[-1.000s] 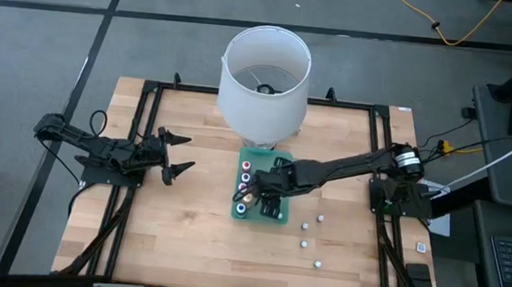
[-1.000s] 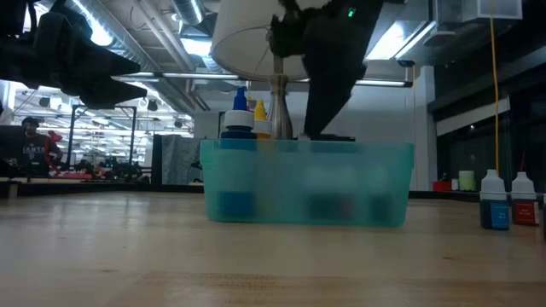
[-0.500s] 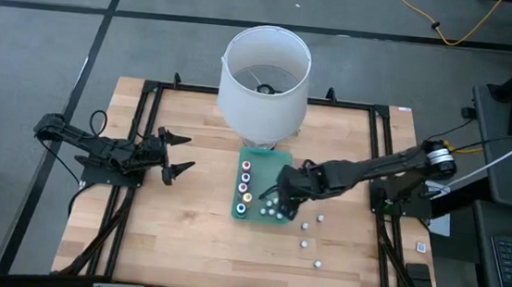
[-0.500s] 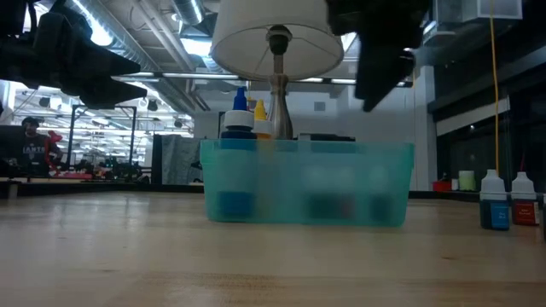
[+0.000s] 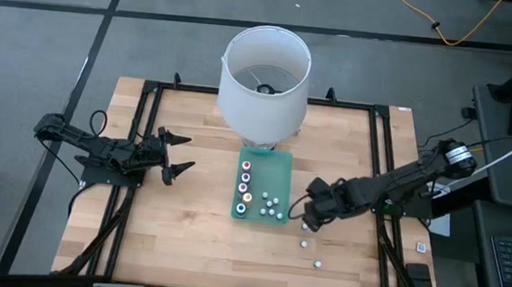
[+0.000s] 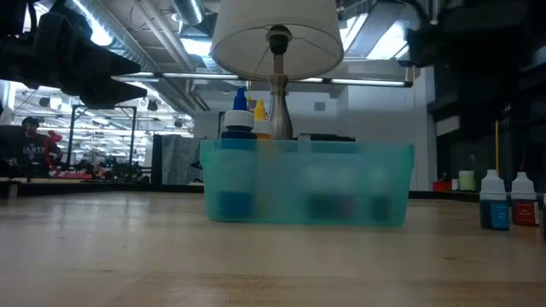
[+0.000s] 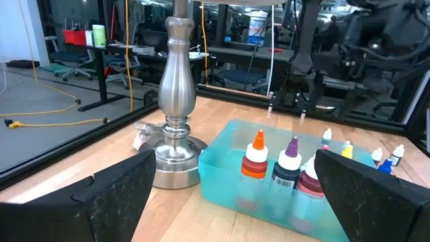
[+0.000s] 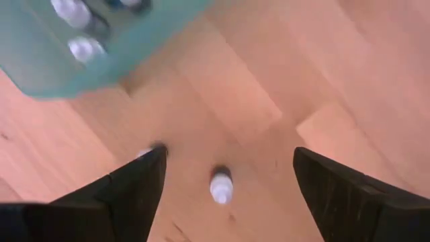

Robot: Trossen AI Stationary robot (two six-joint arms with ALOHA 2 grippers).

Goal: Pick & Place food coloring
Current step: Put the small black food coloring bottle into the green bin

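Observation:
A teal bin (image 5: 278, 169) holds several small bottles with coloured and white caps (image 5: 246, 186), also seen in the left wrist view as bottles (image 7: 291, 161) standing upright. More bottles (image 5: 303, 244) stand loose on the wood to the right of the bin. My right gripper (image 5: 308, 221) hovers open over these, just right of the bin. In its wrist view a white-capped bottle (image 8: 220, 185) stands between the spread fingers, untouched. My left gripper (image 5: 187, 152) waits open at the table's left.
A lamp with a white shade (image 5: 264, 79) and a metal base (image 7: 178, 134) stands just behind the bin. A black frame (image 5: 380, 164) runs around the table. Two loose bottles (image 6: 495, 200) show at the right in the low view. Bare wood lies left of the bin.
My right gripper has drawn back from over the bin toward the table's right edge and slightly toward the near edge, and now hangs over the loose bottles. The left arm has kept still.

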